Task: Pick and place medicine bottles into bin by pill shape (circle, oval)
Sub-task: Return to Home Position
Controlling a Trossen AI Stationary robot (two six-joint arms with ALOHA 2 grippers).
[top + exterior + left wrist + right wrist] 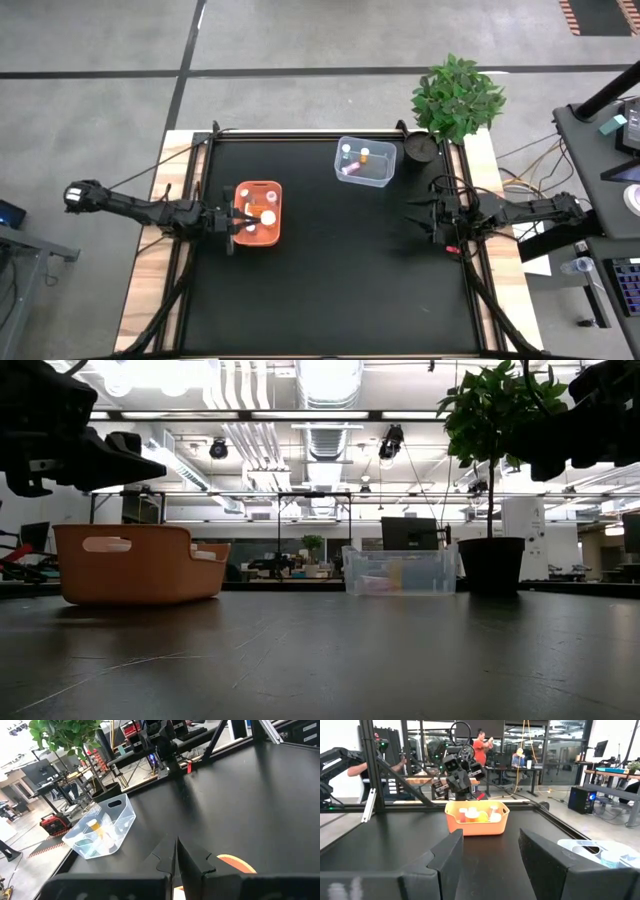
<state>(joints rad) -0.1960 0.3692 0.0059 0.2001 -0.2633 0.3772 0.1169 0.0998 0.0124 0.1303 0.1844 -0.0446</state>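
Top-down view of a black worktop (330, 290) w/ two dark robot arms reaching in from either side. L gripper (236, 222) is at the left edge of an orange bin (258, 184), which holds several small bottles (267, 217), some white-capped. A clear bin (366, 140) stands toward the back & to the right, well apart from the orange one; inside are a few more, incl. an orange-capped bottle (364, 154) & a pinkish bottle (350, 171) lying flat. R gripper (415, 220) is near the worktop's right edge, fingers spread, nothing between them. A potted plant (457, 95) stands at the back right corner, just beside the clear bin.
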